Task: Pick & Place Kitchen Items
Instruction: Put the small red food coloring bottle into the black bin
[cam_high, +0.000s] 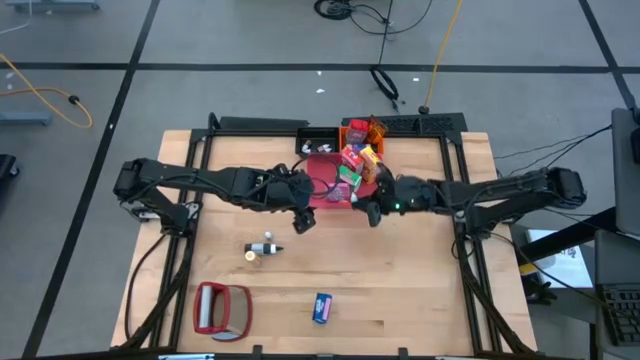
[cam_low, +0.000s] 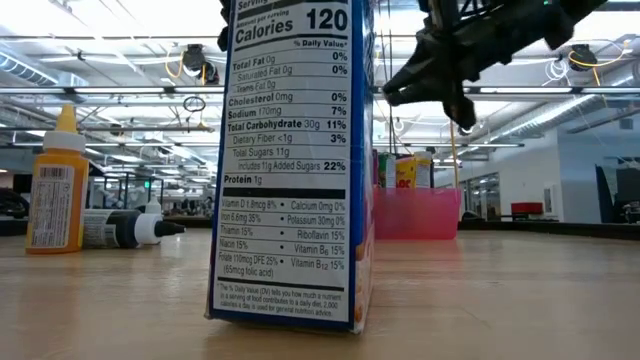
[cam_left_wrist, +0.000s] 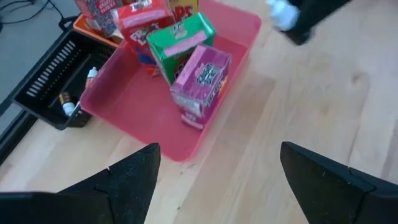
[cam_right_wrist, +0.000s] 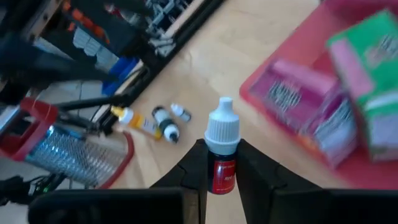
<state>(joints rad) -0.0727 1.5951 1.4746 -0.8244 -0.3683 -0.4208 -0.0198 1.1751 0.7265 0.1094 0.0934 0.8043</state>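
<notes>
Hovering just left of the pink bin (cam_high: 335, 190), near its front corner, left gripper (cam_left_wrist: 217, 177) spread fully wide and empty. Lying loose on the wood nearer this arm: small bottles (cam_high: 262, 249) and blue carton (cam_high: 321, 308). Clamped upright in the right gripper (cam_right_wrist: 222, 163), a small red bottle (cam_right_wrist: 221, 152) with white cap, long axis vertical, bin just beside and leftward. Readable on the carton in the low view: "Calories 120", "Total Carbohydrate 30g", "Protein 1g".
</notes>
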